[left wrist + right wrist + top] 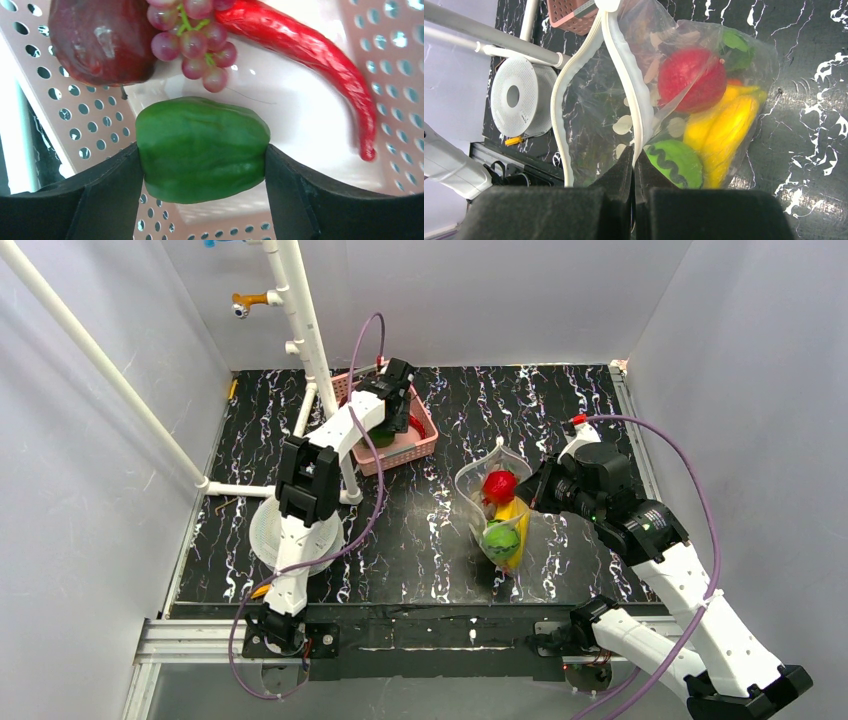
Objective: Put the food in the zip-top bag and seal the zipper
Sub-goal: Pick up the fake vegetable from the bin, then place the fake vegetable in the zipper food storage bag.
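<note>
Now zip-top bag (pixel 594 115) holds banana (pixel 724 130); basket (pixel 85 120) holds grapes (pixel 195 42), chili (pixel 310 55).

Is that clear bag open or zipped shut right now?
Open: the zip-top bag's two white zipper strips bow apart; the right gripper pinches one.

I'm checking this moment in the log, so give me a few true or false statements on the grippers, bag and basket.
1. The left gripper is shut on the pepper. True.
2. The bag is sealed. False: its mouth gapes open.
3. The right gripper pinches the zipper. True.
4. The banana lies in the basket. False: it is inside the bag.
5. A chili lies in the basket. True.
</note>
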Robot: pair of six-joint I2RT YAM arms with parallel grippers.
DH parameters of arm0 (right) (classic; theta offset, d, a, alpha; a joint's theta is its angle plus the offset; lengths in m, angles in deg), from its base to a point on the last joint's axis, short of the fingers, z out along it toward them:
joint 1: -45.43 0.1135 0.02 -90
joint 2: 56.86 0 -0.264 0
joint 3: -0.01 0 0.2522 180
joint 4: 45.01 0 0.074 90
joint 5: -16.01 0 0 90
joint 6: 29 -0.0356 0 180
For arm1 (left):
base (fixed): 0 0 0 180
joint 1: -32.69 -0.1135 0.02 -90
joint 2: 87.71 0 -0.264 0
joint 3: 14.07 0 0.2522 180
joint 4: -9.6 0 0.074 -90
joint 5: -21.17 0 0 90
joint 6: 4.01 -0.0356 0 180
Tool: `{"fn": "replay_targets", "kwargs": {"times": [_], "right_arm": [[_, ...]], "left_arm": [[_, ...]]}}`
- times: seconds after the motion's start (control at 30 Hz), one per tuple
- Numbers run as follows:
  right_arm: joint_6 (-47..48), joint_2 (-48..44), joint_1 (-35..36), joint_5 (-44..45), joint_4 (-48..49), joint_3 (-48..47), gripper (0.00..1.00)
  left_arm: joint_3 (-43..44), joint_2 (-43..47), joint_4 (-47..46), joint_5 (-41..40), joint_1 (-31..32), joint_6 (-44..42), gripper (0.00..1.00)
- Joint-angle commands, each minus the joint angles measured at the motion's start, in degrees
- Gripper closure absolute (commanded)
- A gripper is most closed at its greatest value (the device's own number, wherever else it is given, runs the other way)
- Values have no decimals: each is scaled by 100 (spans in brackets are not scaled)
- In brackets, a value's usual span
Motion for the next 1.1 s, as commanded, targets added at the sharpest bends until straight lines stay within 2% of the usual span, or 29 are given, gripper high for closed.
{"fn": "replay_targets", "kwargs": {"times": [0.0,0.17,0.4,0.53,0.63,0.73,0.8,0.93,1.07], "right_arm": [[-71,-67,-11,-171,427,-22,99],[-66,-7,-10,-225,451,-68,99],[-73,-5,-10,-180,430,-73,99],[-73,37,-15,-169,427,-91,99],[-69,99,-16,-175,455,-126,99],[-73,162,-17,-192,490,-171,99],[-67,218,-16,-216,512,-202,99],[-69,308,-18,-252,536,-267,99],[-71,409,-18,-367,636,-271,99]], "left_arm": [[250,789,182,604,7,-178,59],[348,1020,171,809,133,-285,60],[492,1550,181,1537,415,-509,60],[586,2079,155,2586,531,-395,59],[428,2592,-78,3895,534,-16,59],[-317,3217,-880,5306,532,604,60],[-1163,3719,-1896,6245,541,1186,60],[-2400,4653,-3353,7118,582,1751,60],[-2932,5250,-3544,7515,766,1535,58]]}}
